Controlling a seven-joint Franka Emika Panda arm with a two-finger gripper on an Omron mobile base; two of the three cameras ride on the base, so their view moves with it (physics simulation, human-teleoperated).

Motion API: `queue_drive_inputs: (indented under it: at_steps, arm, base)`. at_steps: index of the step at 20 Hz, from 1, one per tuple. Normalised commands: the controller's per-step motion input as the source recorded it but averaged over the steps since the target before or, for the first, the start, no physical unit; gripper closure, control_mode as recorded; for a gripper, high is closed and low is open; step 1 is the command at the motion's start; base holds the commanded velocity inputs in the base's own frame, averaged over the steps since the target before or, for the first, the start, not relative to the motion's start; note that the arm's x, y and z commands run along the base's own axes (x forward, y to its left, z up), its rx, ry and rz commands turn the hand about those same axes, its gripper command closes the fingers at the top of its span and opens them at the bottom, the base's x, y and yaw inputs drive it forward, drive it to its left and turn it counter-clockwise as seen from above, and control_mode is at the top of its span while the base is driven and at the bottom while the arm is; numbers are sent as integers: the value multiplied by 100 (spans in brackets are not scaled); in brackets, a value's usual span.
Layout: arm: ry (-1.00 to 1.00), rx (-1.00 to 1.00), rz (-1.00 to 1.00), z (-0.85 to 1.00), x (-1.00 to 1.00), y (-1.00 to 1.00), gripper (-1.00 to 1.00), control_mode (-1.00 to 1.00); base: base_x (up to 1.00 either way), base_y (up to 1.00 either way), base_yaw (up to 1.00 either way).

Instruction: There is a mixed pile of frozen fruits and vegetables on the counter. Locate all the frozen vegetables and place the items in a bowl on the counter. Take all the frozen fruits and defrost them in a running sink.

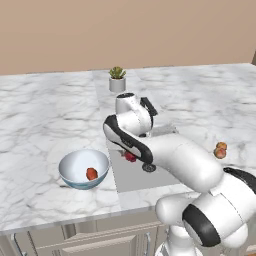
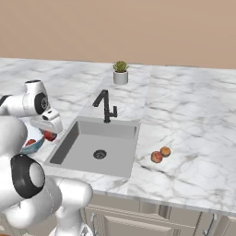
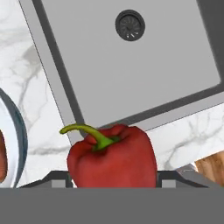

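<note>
My gripper [image 2: 49, 132] is shut on a dark red bell pepper [image 3: 113, 157] with a green stem, one of the frozen vegetables. It hangs over the left rim of the grey sink [image 2: 92, 138], between the basin and the pale blue-white bowl [image 1: 75, 167]. An orange-red lump [image 1: 91, 173] lies in the bowl. The pepper [image 1: 131, 157] peeks out red under my forearm. Two orange-peach frozen fruits [image 2: 156, 156] [image 2: 165, 151] lie side by side on the marble counter [image 2: 193, 138], right of the sink. My arm hides most of the bowl [image 2: 33, 145] in the right base view.
A black angular faucet [image 2: 106, 105] stands at the sink's back edge, with a small white pot holding a green plant [image 2: 120, 73] behind it. The dark round drain [image 3: 130, 25] sits in the basin floor. Beige cabinets run under the counter's front edge.
</note>
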Motion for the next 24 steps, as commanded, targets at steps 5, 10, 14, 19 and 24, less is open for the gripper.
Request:
queue_drive_inputs:
  at_steps: [5,10,14,19,24]
  arm:
    - [22,-9,1,15,44,82,100,-100]
    - [17,-6,0,-3,39,77,100,-100]
    - [18,0,0,-15,31,75,100,-100]
    - [6,1,3,-18,4,28,100,-100]
    - [-14,0,0,-25,-14,0,100,-100]
  base:
    - [0,0,0]
    - [0,0,0]
    - [0,0,0]
    - [0,0,0]
    - [0,0,0]
